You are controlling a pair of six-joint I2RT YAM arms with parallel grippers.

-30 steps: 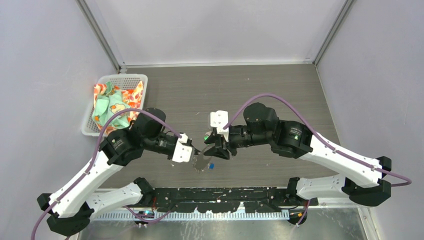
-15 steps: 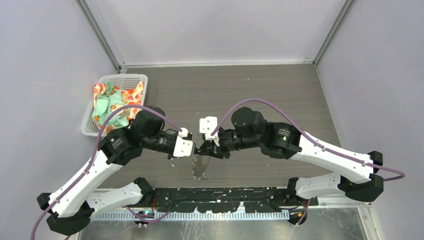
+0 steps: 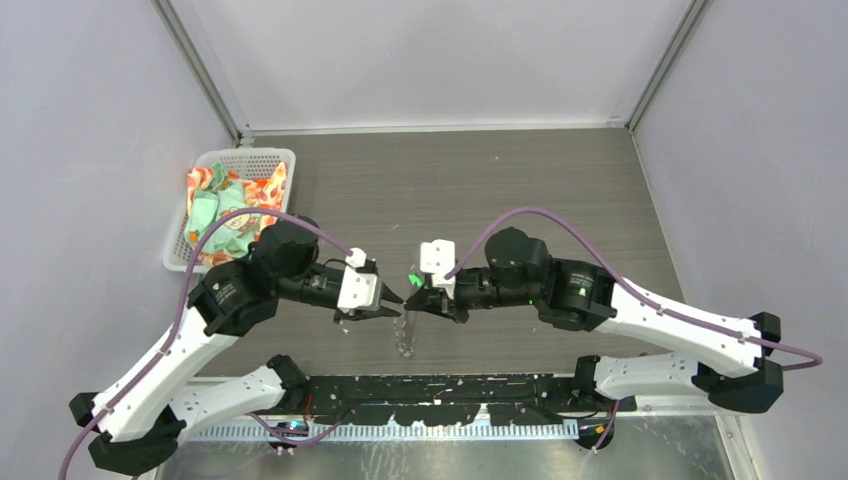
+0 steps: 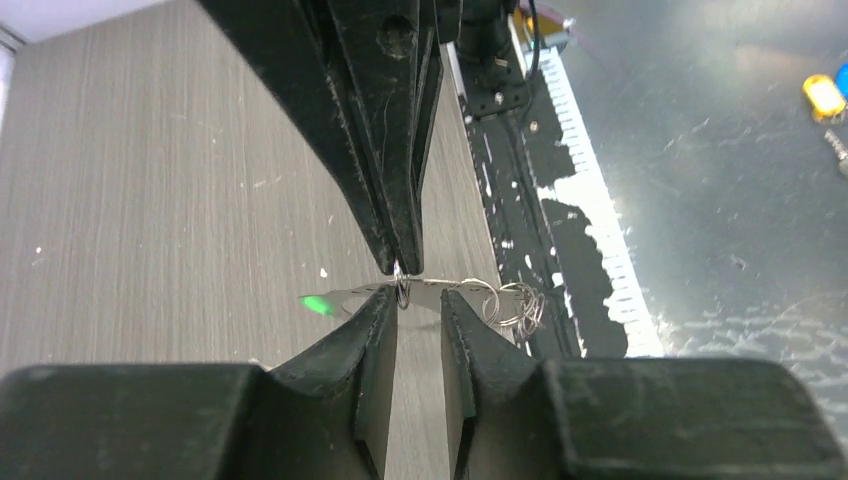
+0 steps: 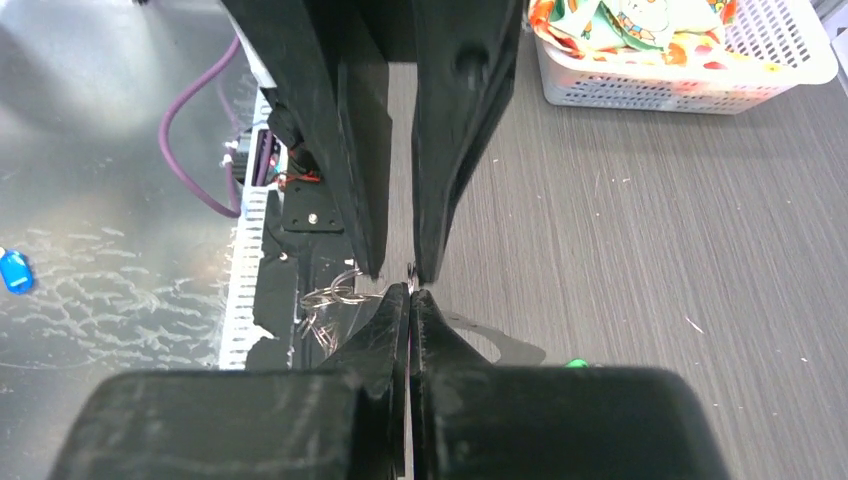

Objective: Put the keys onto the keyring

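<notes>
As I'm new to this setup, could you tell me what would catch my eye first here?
Near the front edge of the table, the right pincer, shut on the thin keyring, meets the open left pincer tip to tip. A bright green key head shows beside that grip. At far left a white basket holds colourful cloth.

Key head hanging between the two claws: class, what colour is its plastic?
The key head is bright green, clearest in the left wrist view.
</notes>
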